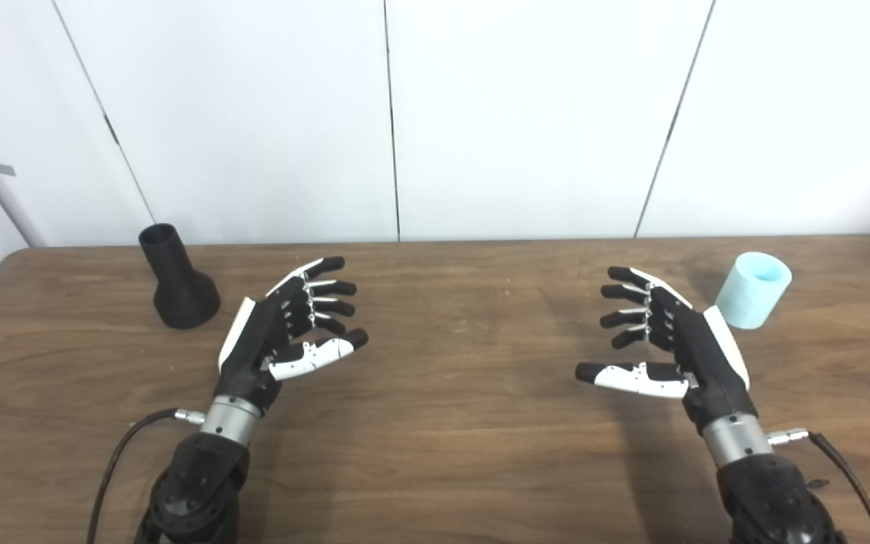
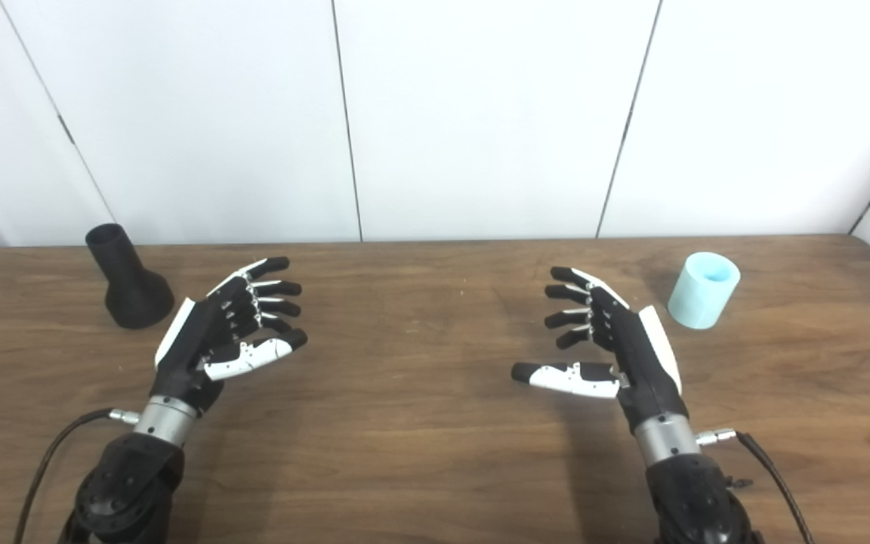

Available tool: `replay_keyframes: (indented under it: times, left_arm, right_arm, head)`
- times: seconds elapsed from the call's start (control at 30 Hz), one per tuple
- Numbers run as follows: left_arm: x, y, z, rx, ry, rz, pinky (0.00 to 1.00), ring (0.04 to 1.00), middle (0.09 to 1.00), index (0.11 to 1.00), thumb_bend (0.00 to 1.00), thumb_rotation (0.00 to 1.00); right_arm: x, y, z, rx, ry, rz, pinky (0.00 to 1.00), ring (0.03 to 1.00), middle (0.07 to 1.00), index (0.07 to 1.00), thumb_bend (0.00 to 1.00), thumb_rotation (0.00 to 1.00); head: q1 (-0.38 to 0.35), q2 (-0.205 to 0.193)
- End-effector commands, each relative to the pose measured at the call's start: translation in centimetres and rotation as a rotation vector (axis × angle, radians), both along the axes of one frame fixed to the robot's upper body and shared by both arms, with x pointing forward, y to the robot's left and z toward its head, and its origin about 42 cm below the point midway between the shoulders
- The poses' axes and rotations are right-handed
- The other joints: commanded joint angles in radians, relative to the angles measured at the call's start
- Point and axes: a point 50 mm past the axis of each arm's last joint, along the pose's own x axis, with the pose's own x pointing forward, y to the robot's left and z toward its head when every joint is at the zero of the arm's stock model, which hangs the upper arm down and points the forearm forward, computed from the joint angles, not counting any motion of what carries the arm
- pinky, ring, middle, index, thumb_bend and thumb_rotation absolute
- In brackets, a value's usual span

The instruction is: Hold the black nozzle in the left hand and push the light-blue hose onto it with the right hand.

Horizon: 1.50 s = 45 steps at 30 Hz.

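While neither hand holds anything, left hand [image 1: 284, 332] spread, palm turned inward, low in the left half of the frame; black nozzle [image 1: 177, 278] up and to its left, just beside the knuckle side, standing upright on its wide flared base, narrow mouth on top. Right hand [image 1: 669, 340] likewise spread (thumb stretched toward the centre), light-blue hose [image 1: 754, 290] up and to its right, near, a short open tube tipped slightly. Each piece nearer its own hand, so likely no crossing. Beneath, brown wooden table [image 1: 450, 423]; behind, white panelled wall [image 1: 526, 113].
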Motion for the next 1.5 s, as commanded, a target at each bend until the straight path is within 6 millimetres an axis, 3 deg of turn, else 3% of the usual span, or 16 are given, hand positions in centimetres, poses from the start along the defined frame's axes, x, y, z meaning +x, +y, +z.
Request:
replay_keyframes:
  times: [0.0,0.57,0.63,0.67,0.7,0.73,0.77,0.8,0.83,0.93,1.03,1.2,1.47]
  left_arm:
    - [0.7,-0.3,2.0,-0.011,-0.083,-0.014,0.49,0.615,0.677,0.723,0.68,0.0]
    - [0.7,-0.4,1.8,-0.02,-0.075,-0.02,0.49,0.617,0.675,0.708,0.68,0.0]
    - [0.6,-0.7,1.7,-0.019,-0.075,-0.021,0.49,0.617,0.675,0.708,0.68,0.0]
    - [0.6,-0.9,1.7,-0.019,-0.075,-0.021,0.49,0.616,0.675,0.708,0.69,0.0]
    - [0.6,-1.1,1.6,-0.019,-0.075,-0.022,0.49,0.616,0.675,0.707,0.69,0.0]
    - [0.6,-1.3,1.5,-0.018,-0.075,-0.022,0.49,0.616,0.675,0.707,0.69,0.0]
    - [0.6,-1.6,1.4,-0.015,-0.075,-0.023,0.49,0.616,0.675,0.707,0.69,0.0]
    - [0.6,-1.8,1.2,-0.013,-0.076,-0.023,0.49,0.615,0.674,0.707,0.69,0.0]
    - [0.6,-2.2,1.0,-0.007,-0.076,-0.023,0.49,0.615,0.674,0.707,0.69,0.0]
    - [0.5,-3.5,0.3,0.019,-0.083,-0.024,0.47,0.616,0.675,0.706,0.7,0.0]
    - [0.6,-4.1,-0.1,0.03,-0.091,-0.025,0.48,0.616,0.674,0.703,0.71,0.0]
    - [0.8,-4.5,-0.2,0.026,-0.099,-0.021,0.49,0.615,0.669,0.699,0.71,0.0]
    - [0.1,-3.5,2.0,0.034,-0.16,0.02,0.49,0.608,0.664,0.687,0.7,0.0]
  right_arm:
    - [0.4,0.1,2.2,-0.013,-0.096,0.019,0.52,0.636,0.769,0.815,0.76,0.07]
    - [0.5,0.1,2.0,-0.015,-0.092,0.02,0.51,0.636,0.768,0.815,0.76,0.07]
    - [0.4,-0.2,1.9,-0.013,-0.09,0.02,0.51,0.635,0.768,0.815,0.76,0.07]
    - [0.3,-0.4,1.9,-0.012,-0.09,0.02,0.51,0.636,0.769,0.816,0.76,0.07]
    - [0.3,-0.6,1.9,-0.011,-0.088,0.019,0.51,0.636,0.769,0.817,0.75,0.07]
    - [0.3,-0.8,1.8,-0.01,-0.088,0.019,0.5,0.637,0.77,0.817,0.75,0.07]
    - [0.2,-1.2,1.7,-0.008,-0.086,0.019,0.5,0.637,0.77,0.817,0.75,0.07]
    - [0.2,-1.4,1.6,-0.006,-0.085,0.019,0.51,0.639,0.772,0.819,0.75,0.06]
    - [0.1,-1.8,1.4,-0.006,-0.084,0.02,0.51,0.64,0.773,0.82,0.75,0.06]
    - [-0.3,-2.6,1.3,-0.002,-0.065,0.011,0.53,0.66,0.785,0.833,0.72,0.03]
    - [-0.3,-3.1,1.1,0.015,-0.061,0.017,0.56,0.678,0.793,0.835,0.71,0.0]
    - [0.1,-3.6,0.5,0.035,-0.088,0.046,0.5,0.674,0.801,0.836,0.69,0.0]
    - [0.2,-3.5,0.4,0.05,-0.079,0.053,0.51,0.674,0.81,0.84,0.68,0.0]
  head:
    - [-0.001,0.001]
    - [0.003,-0.004]
    - [0.082,-0.022]
    - [0.082,-0.022]
    - [0.145,-0.038]
    - [0.145,-0.038]
    - [0.208,-0.066]
    - [0.208,-0.066]
    - [0.262,-0.092]
    - [0.33,-0.138]
    - [0.361,-0.156]
    - [0.369,-0.164]
    - [0.365,-0.18]
